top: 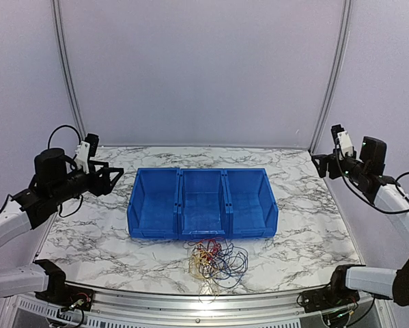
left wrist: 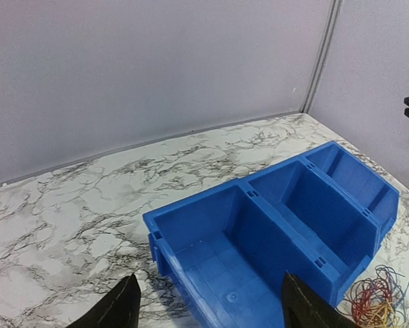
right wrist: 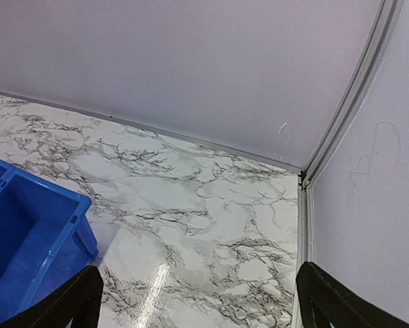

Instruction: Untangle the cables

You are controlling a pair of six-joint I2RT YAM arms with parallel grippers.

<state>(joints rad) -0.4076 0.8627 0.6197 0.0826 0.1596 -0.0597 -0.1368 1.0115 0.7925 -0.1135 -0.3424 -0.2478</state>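
Your marble table [top: 313, 225] carries a blue three-compartment bin [top: 180, 205]. The cables [top: 216, 260] lie in one loose tangle on the table, just in front of the bin's middle compartment. Expect them to be light, limp and prone to snagging, so pinch a single outer loop at the fringe, not the knotted centre. Only the top view shows the whole heap. The left wrist view catches its edge and the right wrist view shows none of it. Your left end effector [top: 115, 179] and right end effector [top: 320, 166] both hang with jaws spread, holding nothing.
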